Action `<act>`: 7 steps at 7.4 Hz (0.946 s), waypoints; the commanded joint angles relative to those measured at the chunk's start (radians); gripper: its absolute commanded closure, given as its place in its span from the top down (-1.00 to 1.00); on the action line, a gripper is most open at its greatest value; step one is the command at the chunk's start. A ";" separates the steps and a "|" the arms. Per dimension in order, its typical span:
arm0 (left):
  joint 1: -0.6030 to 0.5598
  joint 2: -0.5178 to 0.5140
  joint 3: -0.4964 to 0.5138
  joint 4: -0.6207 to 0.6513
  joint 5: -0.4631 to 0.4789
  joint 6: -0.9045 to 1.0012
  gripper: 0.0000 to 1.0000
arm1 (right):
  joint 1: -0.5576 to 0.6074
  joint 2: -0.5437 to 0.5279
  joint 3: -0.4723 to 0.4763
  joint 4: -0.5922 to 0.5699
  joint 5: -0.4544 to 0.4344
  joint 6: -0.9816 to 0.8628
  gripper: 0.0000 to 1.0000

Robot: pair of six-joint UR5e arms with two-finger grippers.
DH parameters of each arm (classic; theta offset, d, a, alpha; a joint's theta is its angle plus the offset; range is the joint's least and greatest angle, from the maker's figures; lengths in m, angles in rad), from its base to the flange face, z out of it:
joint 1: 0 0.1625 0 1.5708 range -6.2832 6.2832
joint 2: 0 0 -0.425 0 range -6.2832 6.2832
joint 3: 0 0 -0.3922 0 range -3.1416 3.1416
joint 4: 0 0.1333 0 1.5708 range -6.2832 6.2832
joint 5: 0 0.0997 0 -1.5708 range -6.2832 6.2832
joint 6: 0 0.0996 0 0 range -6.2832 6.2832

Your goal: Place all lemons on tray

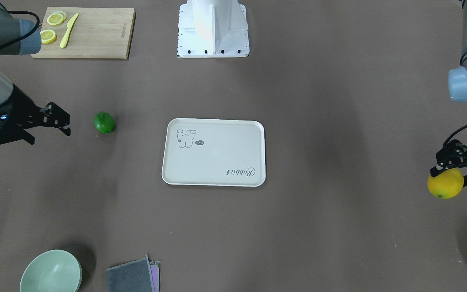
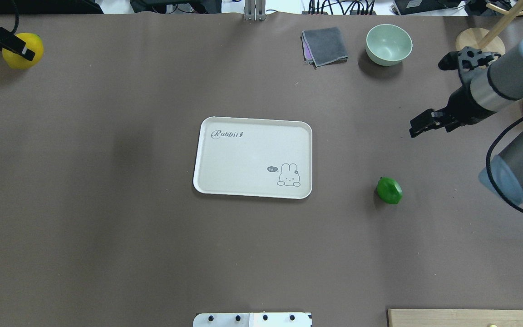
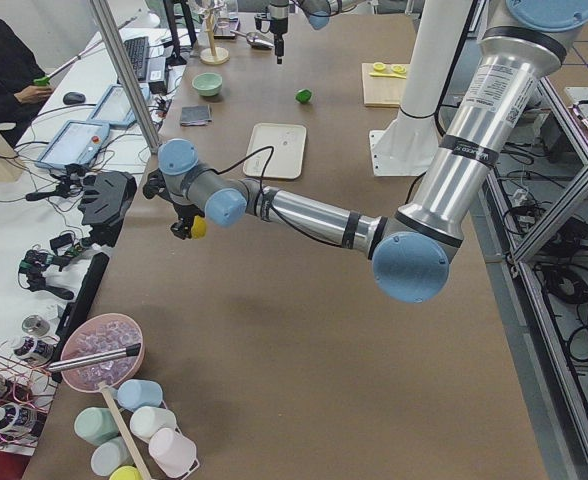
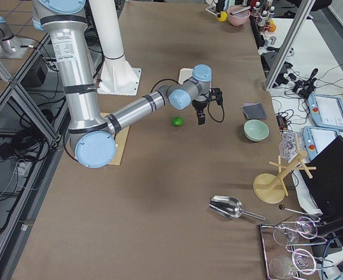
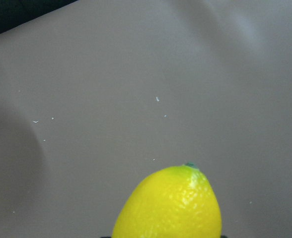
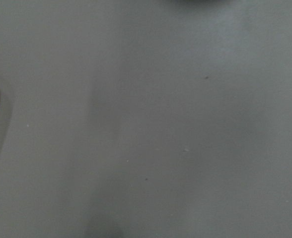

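In the front-facing view the left gripper (image 1: pixel 449 175) sits at the far right edge of the frame, its black fingers clamped on the yellow lemon (image 1: pixel 444 187). The fruit bulges out below and to the left of the fingers. The left wrist view shows the same lemon at the bottom centre, its small green tip pointing up, with only bare brown table (image 1: pixel 339 121) beyond it. The held lemon is well apart from the tray (image 1: pixel 217 162), which lies flat in the middle of the frame.

The green lemon (image 1: pixel 104 122) rests on the table left of the tray, apart from its rim. The right gripper (image 1: pixel 49 136) is at the left edge of that view, just left of the green lemon and not touching it. Its jaws stand apart with nothing between them. In the overhead view this fruit lies below and a little left of the right gripper's fingers, at middle right.

A wooden cutting board (image 1: pixel 95 32) with lemon slices (image 1: pixel 55 18) and a yellow knife (image 1: pixel 68 30) occupies the upper left. A pale green bowl (image 1: pixel 51 271) and a grey cloth (image 1: pixel 130 278) lie along the bottom left.
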 commanded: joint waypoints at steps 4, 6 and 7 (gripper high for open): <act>0.160 -0.064 -0.070 -0.008 0.032 -0.318 -1.00 | -0.212 0.001 -0.033 0.060 -0.052 0.040 1.00; 0.283 -0.120 -0.074 -0.011 0.134 -0.419 -1.00 | -0.235 0.003 -0.061 0.060 -0.063 0.040 1.00; 0.285 -0.124 -0.076 -0.011 0.134 -0.430 -1.00 | -0.239 0.003 -0.074 0.060 -0.065 0.040 0.99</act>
